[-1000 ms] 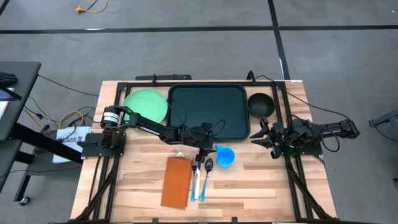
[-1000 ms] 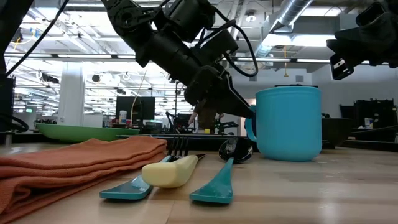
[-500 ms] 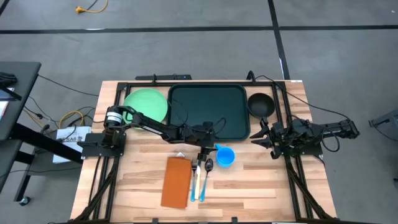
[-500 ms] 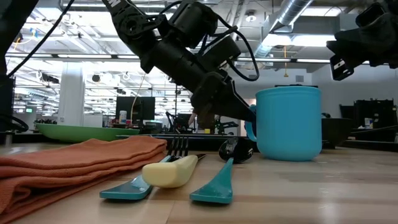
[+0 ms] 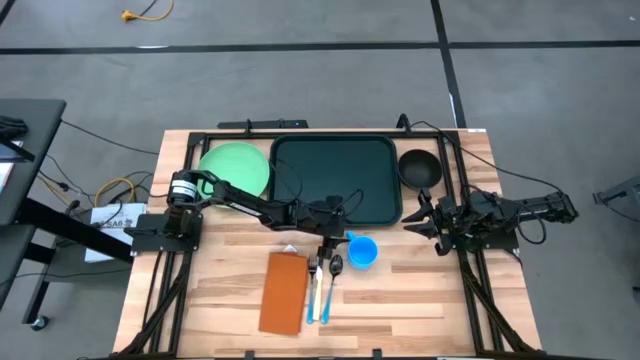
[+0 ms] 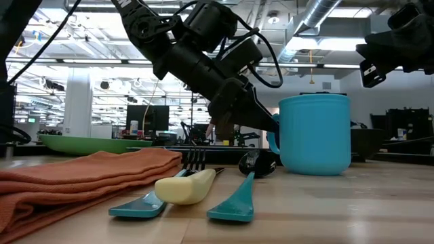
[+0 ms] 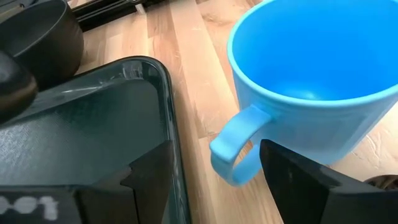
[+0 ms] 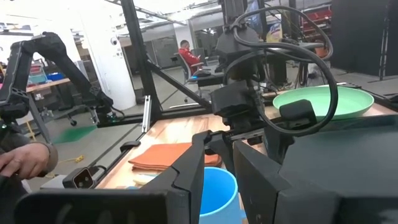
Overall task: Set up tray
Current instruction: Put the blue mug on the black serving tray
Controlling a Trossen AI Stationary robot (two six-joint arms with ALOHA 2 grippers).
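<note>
I had the left gripper (image 7: pixel 214 171) low over the bench (image 5: pixel 420 290), its fingers spread around the blue cup's (image 5: pixel 361 251) handle. The tray (image 5: pixel 336 178) lay just beside the cup. The right gripper (image 5: pixel 420 217) waited apart, nearly closed, empty.

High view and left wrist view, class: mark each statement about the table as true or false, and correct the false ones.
1. The tray has nothing lying on it. True.
2. The blue cup stands on the tray. False: it stands on the wooden table, beside the tray's rim.
3. The left gripper has its open fingers on either side of the cup's handle. True.
4. The green plate lies to the right of the tray in the high view. False: it lies at the tray's left; the black bowl is at its right.
5. The orange napkin lies beside the cutlery. True.
</note>
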